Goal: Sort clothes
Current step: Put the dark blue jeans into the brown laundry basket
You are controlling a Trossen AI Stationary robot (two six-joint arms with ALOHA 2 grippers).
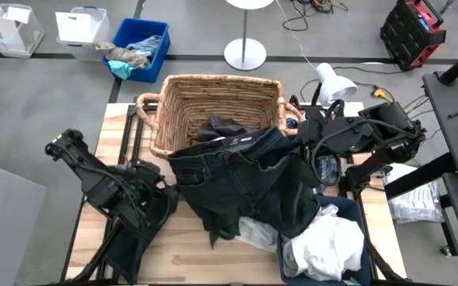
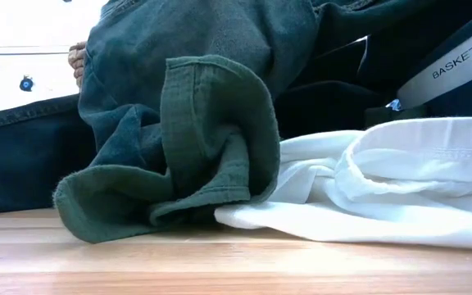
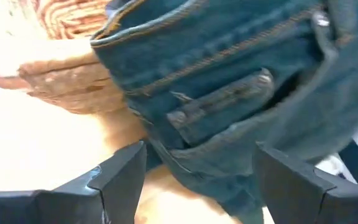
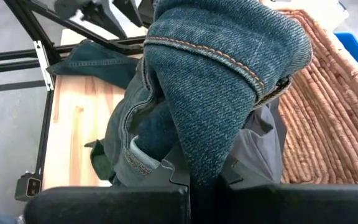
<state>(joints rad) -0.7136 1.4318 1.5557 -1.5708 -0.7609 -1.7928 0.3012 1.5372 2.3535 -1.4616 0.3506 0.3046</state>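
Note:
A pair of dark blue jeans [image 1: 245, 171] drapes from my right gripper [image 1: 302, 131] across the near rim of the wicker basket [image 1: 183, 99] and over the clothes in the table's middle. Its waistband [image 3: 229, 56] fills the left wrist view. My left gripper [image 1: 165, 184] stands open just left of the jeans, and in its wrist view [image 3: 197, 158] a front pocket lies beyond its fingers. A dark green garment [image 2: 187, 156] and a white one [image 2: 367, 188] lie on the tabletop. A grey garment [image 1: 221, 127] lies in the wicker basket. Another dark garment [image 1: 133, 238] hangs over the near left edge. My right gripper pinches a thick bunched fold of the jeans' denim [image 4: 197, 140], next to an orange-stitched seam, between its two fingers. The fingers slant downward from the table's right. The jeans hang slack from the hold, their lower part resting on the basket's rim and the pile.
A navy bin [image 1: 348, 210], marked BASKET 7 [image 2: 453, 64], holds white clothes [image 1: 328, 246] at the near right. On the floor beyond the table stand a blue bin of rags [image 1: 141, 48], white bins [image 1: 82, 28], a lamp base [image 1: 245, 54] and a toolbox [image 1: 412, 32]. A white lamp head [image 1: 332, 79] is at the far right.

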